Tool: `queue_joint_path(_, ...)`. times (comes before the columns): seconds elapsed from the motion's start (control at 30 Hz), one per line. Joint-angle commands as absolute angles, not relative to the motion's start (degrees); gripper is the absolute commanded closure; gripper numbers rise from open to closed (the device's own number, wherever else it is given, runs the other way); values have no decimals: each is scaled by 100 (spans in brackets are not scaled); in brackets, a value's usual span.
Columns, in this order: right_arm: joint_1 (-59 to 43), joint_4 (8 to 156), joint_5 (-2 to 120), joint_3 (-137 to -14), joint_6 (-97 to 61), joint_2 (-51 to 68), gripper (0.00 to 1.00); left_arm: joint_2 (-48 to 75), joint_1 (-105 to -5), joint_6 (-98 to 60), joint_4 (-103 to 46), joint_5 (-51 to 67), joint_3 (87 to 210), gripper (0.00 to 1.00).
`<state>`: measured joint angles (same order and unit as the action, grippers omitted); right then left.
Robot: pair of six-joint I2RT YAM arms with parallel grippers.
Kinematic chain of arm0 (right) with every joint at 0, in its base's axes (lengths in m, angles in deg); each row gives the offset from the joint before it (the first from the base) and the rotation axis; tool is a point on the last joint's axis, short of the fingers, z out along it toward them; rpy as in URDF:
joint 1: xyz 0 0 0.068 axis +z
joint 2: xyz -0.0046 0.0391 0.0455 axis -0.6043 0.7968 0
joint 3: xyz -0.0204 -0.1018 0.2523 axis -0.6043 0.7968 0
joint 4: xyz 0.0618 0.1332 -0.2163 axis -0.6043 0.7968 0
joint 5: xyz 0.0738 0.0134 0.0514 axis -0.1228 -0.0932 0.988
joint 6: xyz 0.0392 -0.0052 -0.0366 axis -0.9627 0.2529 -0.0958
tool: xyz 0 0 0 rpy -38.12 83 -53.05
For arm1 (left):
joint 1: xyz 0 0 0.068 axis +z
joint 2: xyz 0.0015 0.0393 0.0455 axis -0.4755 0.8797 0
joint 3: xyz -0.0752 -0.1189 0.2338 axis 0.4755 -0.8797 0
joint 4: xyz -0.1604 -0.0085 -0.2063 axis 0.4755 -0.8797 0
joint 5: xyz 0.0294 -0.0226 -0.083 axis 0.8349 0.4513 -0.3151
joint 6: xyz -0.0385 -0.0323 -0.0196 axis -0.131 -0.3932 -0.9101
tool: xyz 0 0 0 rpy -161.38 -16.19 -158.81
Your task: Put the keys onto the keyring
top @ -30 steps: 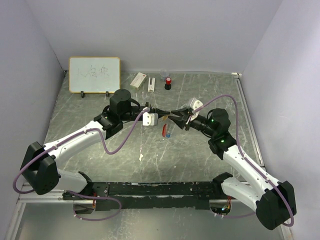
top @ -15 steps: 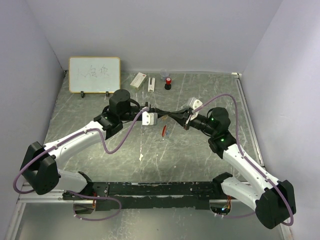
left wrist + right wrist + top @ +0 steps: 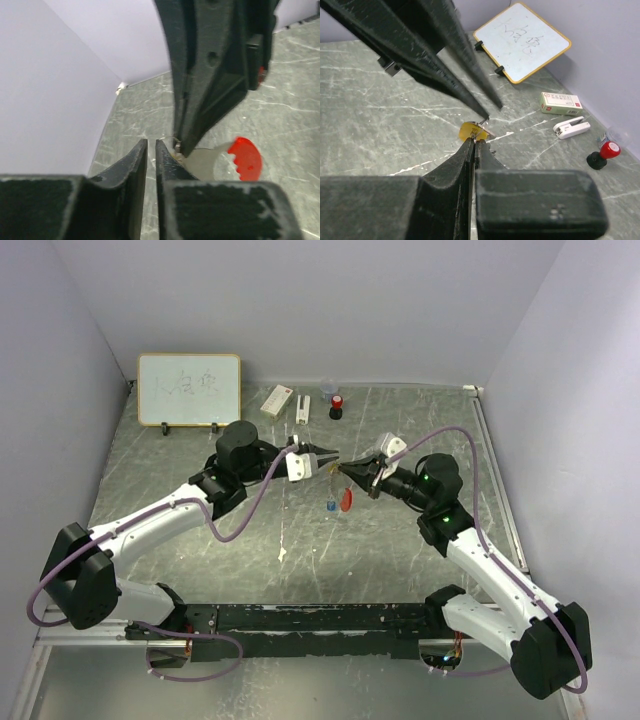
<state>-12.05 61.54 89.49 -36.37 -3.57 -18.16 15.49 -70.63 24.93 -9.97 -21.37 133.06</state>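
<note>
My right gripper (image 3: pixel 345 469) is shut on the keyring's thin silvery chain (image 3: pixel 485 121) and holds it above the table. The tan-gold key (image 3: pixel 471 131) sits right at its fingertips. The red tag (image 3: pixel 346 498) and the blue key (image 3: pixel 330 505) hang below it. The tag also shows in the left wrist view (image 3: pixel 245 158). My left gripper (image 3: pixel 327 453) faces the right one tip to tip. Its fingers (image 3: pixel 482 114) stand a narrow gap apart with nothing between them, and the chain lies just beside one fingertip.
At the back of the table stand a small whiteboard (image 3: pixel 189 389), a white box with a red mark (image 3: pixel 276 400), a white clip-like piece (image 3: pixel 302 408) and a red-and-black cylinder (image 3: pixel 337 405). Lilac walls close in the left, back and right.
My left gripper has opened slightly. The red tag and blue key have swung to hang under my right gripper's tips.
</note>
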Motion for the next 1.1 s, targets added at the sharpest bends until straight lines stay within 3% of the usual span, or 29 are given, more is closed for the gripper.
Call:
queue_joint_path(0.0,-1222,6212,8947,-3805,-439,-1911,100,1484,-7011,2304,-382,-1507,13279,72)
queue_joint_path(0.13,-1226,6192,8848,-3796,-521,-1913,100,1351,-7007,2157,-32,-1075,13121,59)
queue_joint_path(0.43,-1263,6200,8666,-3807,-633,-1968,100,896,-7007,1697,696,-487,12310,51)
queue_joint_path(0.53,-1291,6292,8595,-3887,-671,-1942,100,606,-7009,1336,1517,-445,11663,28)
queue_joint_path(0.6,-1296,6305,8607,-3920,-702,-1945,100,550,-7007,1153,2038,-458,11346,20)
queue_joint_path(0.8,-1309,6349,8647,-3972,-745,-2043,100,874,-7020,1001,2228,-317,11269,15)
queue_joint_path(1.07,-1318,6457,8644,-3962,-702,-2099,100,1205,-7218,892,2659,-266,11318,16)
